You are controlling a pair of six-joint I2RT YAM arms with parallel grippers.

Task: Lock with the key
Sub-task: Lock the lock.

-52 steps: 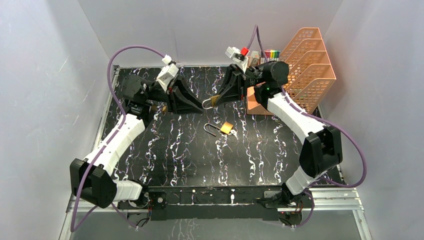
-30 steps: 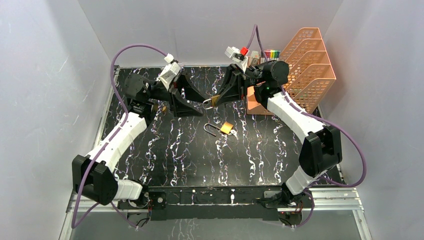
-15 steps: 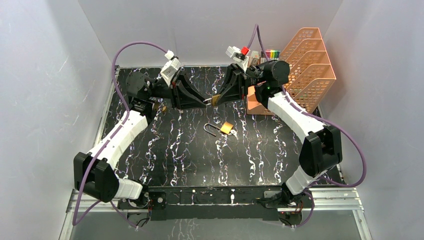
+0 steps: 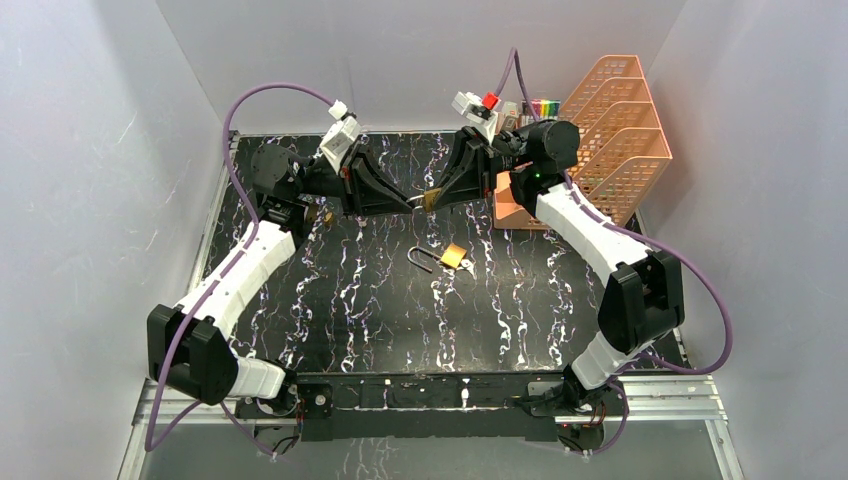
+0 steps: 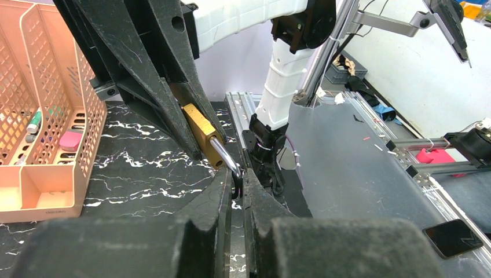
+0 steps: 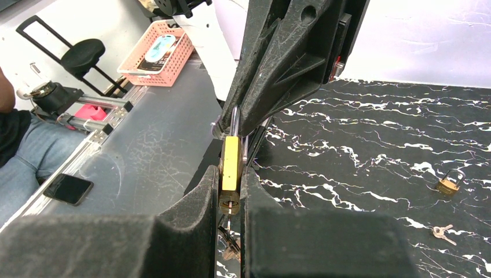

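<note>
above the counter (image 4: 330, 300), we see the right jaws clenched on the brass padlock (image 6: 230, 165) body and the left jaws clenched on its shackle (image 5: 227, 161), both held aloft. a second padlock (image 4: 450, 257) lies on the counter below, key (image 4: 467, 266) beside it.

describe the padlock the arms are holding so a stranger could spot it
At the back of the black marbled table, the right gripper and left gripper meet tip to tip. The brass padlock sits between them, body in the right one, shackle in the left. Unlike the loose padlock lying on the table, it is held in the air.
</note>
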